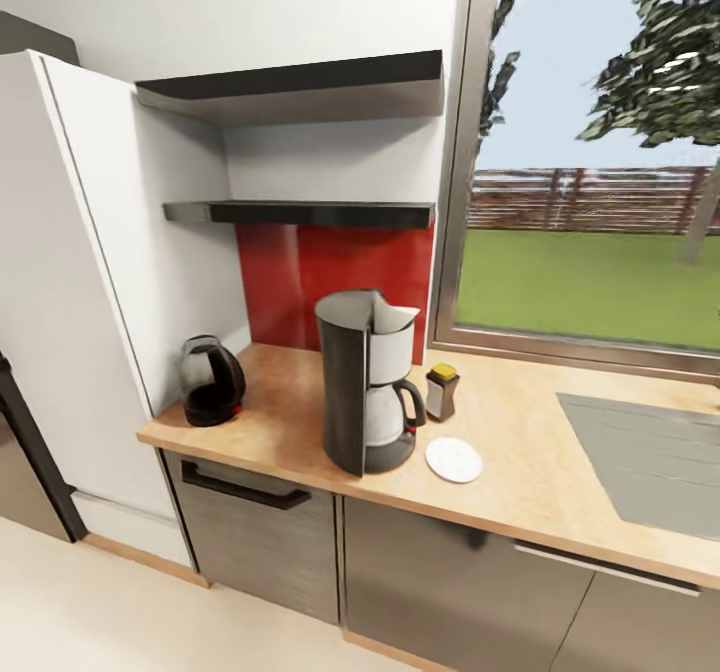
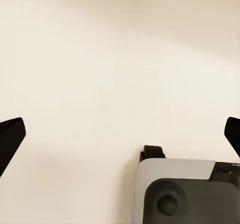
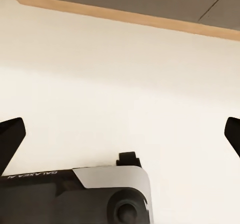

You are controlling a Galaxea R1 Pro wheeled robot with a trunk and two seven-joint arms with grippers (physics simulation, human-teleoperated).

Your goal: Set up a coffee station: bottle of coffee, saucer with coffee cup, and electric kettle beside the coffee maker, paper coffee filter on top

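Both the left gripper (image 2: 120, 134) and the right gripper (image 3: 120, 134) are hanging spread and empty over pale floor (image 2: 100, 59). The saucer (image 1: 453, 459) is lying bare well above them on the countertop (image 1: 520, 472), beside the coffee maker (image 1: 365, 382); the cup should land centred on it.

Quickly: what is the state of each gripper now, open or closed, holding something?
Left gripper: open, holding nothing, above the floor.
Right gripper: open, holding nothing, above the floor.
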